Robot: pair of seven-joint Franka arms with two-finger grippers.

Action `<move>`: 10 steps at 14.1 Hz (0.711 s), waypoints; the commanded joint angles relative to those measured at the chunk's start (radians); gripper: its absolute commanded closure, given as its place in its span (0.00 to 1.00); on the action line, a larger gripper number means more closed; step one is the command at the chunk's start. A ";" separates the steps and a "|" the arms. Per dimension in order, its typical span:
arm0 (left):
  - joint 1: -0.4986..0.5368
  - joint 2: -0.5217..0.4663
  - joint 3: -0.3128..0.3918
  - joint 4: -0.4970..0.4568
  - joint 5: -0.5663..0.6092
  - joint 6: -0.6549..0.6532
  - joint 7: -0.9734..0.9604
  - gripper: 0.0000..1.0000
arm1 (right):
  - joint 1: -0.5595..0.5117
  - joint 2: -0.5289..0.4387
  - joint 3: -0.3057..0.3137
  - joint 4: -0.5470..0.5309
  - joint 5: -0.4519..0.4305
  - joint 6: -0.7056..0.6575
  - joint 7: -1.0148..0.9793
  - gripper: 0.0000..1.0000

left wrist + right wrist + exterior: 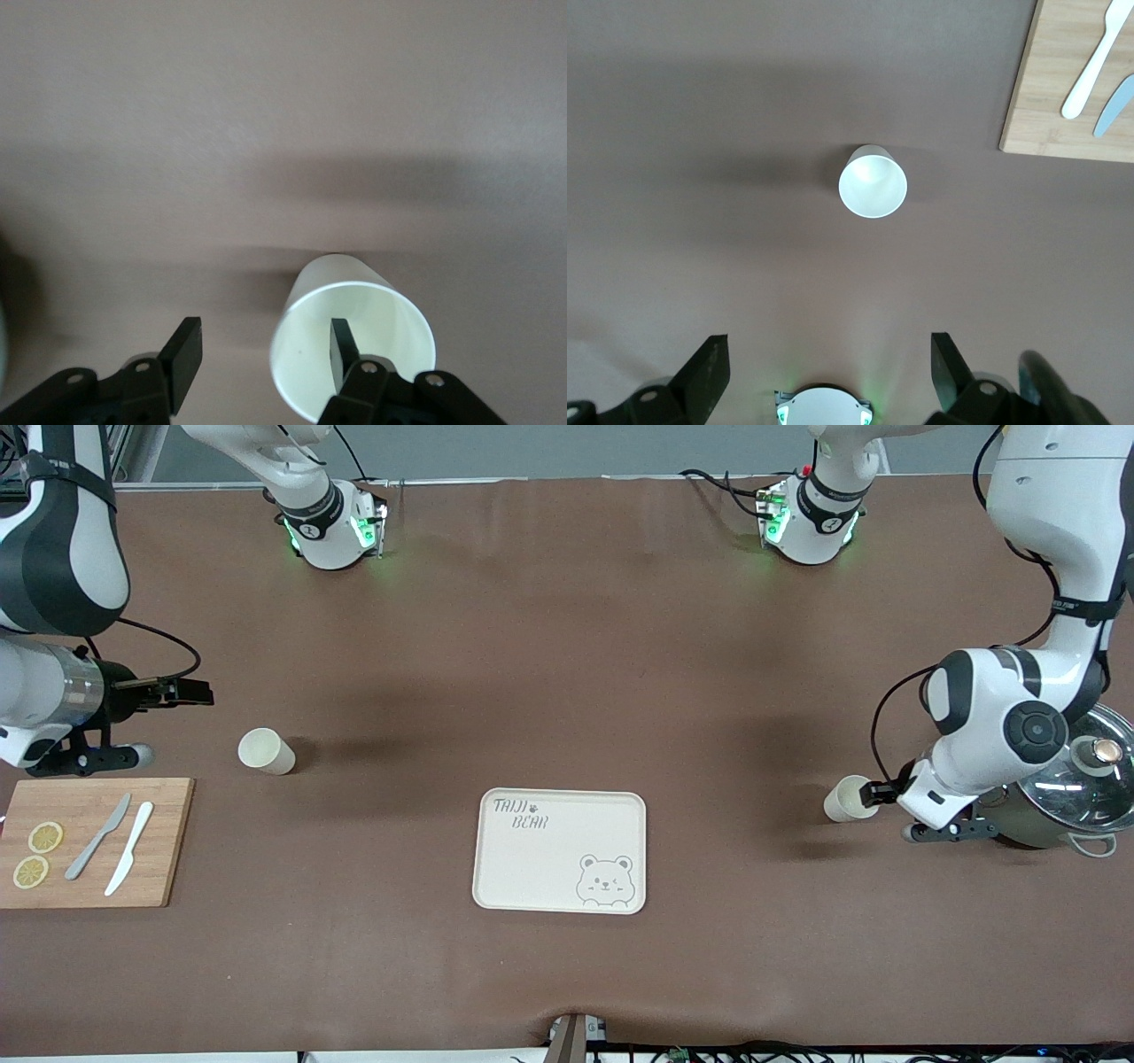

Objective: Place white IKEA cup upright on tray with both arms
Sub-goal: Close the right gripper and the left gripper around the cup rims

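One white cup (846,799) stands upright toward the left arm's end of the table, mouth toward my left gripper (873,791). In the left wrist view the left gripper (263,329) is open, with one finger (340,347) inside the cup's (350,305) mouth and the other outside, so the jaws straddle its wall. A second white cup (266,751) appears to stand upright toward the right arm's end. My right gripper (190,691) is open and empty above the table beside that cup (873,181). The cream tray (532,868) is empty, nearer the front camera than both cups.
A wooden cutting board (168,841) with two knives and lemon slices lies at the right arm's end; it also shows in the right wrist view (1045,88). A pot with a glass lid (1076,779) stands at the left arm's end, close beside the left arm's wrist.
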 commanded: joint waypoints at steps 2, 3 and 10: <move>-0.021 0.015 -0.001 -0.020 -0.012 0.030 -0.009 0.54 | -0.015 -0.054 0.013 -0.191 -0.005 0.187 0.049 0.00; -0.024 0.018 -0.001 -0.020 -0.011 0.032 -0.007 0.65 | -0.018 -0.063 0.012 -0.246 -0.005 0.242 0.050 0.00; -0.019 0.014 -0.001 -0.005 -0.009 0.019 0.005 1.00 | -0.084 -0.072 0.010 -0.535 -0.003 0.601 0.081 0.00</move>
